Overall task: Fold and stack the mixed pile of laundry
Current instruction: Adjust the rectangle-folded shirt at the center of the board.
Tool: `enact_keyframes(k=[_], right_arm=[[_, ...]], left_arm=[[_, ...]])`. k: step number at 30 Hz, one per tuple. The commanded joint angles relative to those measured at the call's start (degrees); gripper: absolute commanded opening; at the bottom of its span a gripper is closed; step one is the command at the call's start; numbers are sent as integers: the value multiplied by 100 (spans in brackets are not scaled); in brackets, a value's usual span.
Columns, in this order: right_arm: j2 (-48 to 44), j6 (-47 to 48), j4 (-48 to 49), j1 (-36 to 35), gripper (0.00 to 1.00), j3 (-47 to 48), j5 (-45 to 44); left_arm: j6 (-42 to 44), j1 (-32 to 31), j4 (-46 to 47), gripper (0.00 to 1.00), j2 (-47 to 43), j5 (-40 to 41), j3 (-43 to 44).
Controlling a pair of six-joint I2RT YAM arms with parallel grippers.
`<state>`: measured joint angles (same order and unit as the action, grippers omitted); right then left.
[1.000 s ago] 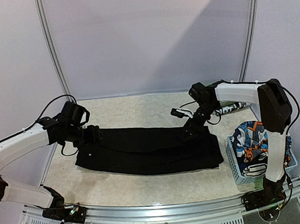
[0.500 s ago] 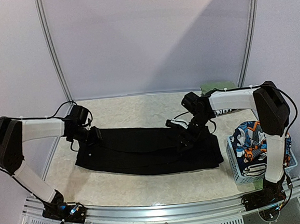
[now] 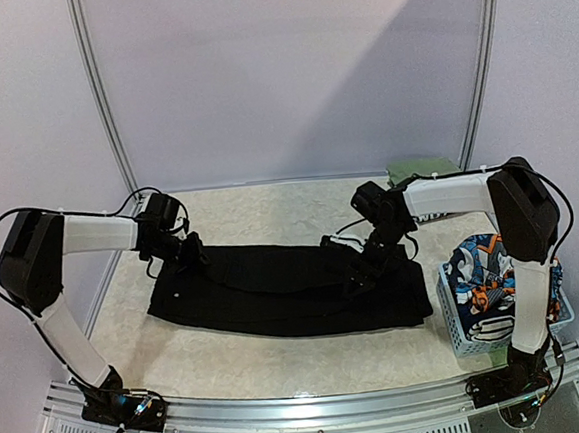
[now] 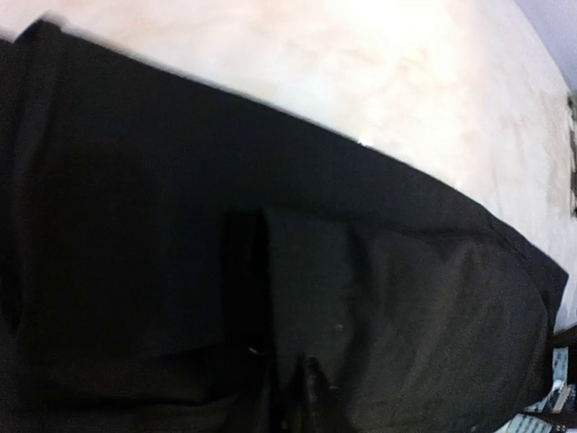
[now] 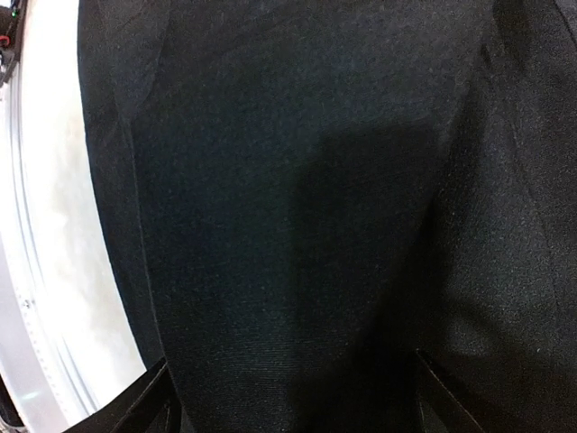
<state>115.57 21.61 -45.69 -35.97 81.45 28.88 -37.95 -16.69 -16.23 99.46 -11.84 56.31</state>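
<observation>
A large black garment [image 3: 285,292] lies flat and lengthwise across the table [image 3: 269,213]. My left gripper [image 3: 190,254] is at its far left corner. In the left wrist view the fingertips [image 4: 311,383] are pinched together in a fold of the black garment [image 4: 361,271]. My right gripper [image 3: 358,263] hovers low over the garment's right half. The right wrist view shows its fingers [image 5: 158,401] wide apart, open, with the black garment [image 5: 270,180] filling the frame beneath. An orange-blue-white cartoon-print garment [image 3: 489,271] sits in the basket.
A pale blue lattice basket [image 3: 469,335] stands at the table's right near corner, close to the garment's right end. A folded olive-green cloth [image 3: 421,169] lies at the back right. The metal rail runs along the near edge.
My left gripper swung toward the garment's far left corner and its jaws closed there. The right gripper slid a little toward the near edge and lower over the cloth, still open.
</observation>
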Motion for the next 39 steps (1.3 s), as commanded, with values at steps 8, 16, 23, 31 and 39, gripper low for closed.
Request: enact_keyframes(k=[8, 16, 23, 31, 39], right_arm=[[-317, -62, 804, -79, 83, -177, -961], [-360, -931, 1264, -49, 78, 86, -1464], [-494, -1240, 1559, 75, 76, -112, -1865], [-661, -1336, 1655, 261, 75, -239, -2078], [-731, -1233, 1679, 310, 76, -339, -1745]], left_arm=[[194, 37, -326, 0, -717, -654, 687], [-1, 38, 163, 0, -733, -1005, 1454], [-318, -45, 568, 0, -551, -1090, 2383], [-493, -343, 569, 0, 27, -1220, 3470], [-475, -466, 532, 0, 501, -1353, 3971]])
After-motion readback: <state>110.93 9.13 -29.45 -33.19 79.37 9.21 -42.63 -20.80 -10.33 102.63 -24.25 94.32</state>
